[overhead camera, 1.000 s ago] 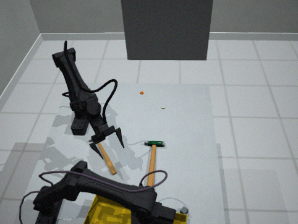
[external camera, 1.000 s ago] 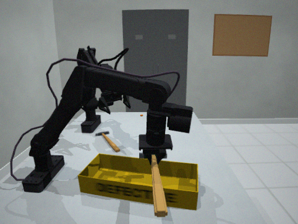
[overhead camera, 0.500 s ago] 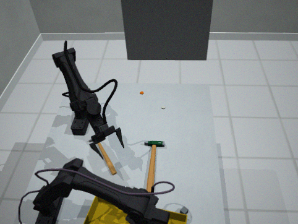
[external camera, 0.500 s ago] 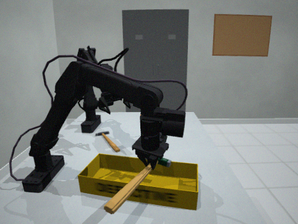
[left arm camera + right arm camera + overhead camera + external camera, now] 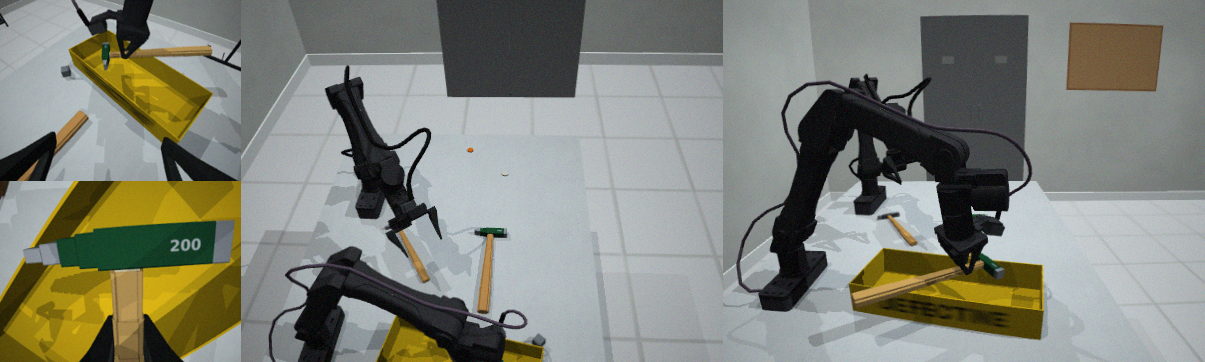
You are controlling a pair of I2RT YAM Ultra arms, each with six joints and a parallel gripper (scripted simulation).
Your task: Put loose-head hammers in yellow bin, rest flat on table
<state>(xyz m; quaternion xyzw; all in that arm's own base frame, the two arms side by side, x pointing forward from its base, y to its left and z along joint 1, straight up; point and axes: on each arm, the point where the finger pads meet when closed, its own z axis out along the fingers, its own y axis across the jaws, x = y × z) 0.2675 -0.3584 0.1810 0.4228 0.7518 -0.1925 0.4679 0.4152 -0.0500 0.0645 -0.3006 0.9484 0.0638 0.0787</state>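
Observation:
A green-headed hammer (image 5: 993, 266) (image 5: 105, 54) (image 5: 137, 246), its head marked 200, is gripped by its handle near the head in my right gripper (image 5: 968, 270) (image 5: 124, 56). It hangs above the yellow bin (image 5: 1023, 320) (image 5: 90, 73) (image 5: 526, 349), and its handle end reaches out past the rim. No gap shows between head and handle. A second green-headed hammer (image 5: 485, 275) lies flat on the table. A dark-headed hammer (image 5: 413, 257) (image 5: 900, 230) lies flat; its head is mostly hidden in the top view. My left gripper (image 5: 424, 247) (image 5: 110, 140) is open, above this hammer's area.
A small grey block (image 5: 539, 340) (image 5: 65, 71) is beside the bin. An orange spot (image 5: 470, 150) and a pale disc (image 5: 505, 174) are far back on the table. The right arm crosses over the bin and hides part of it in the top view.

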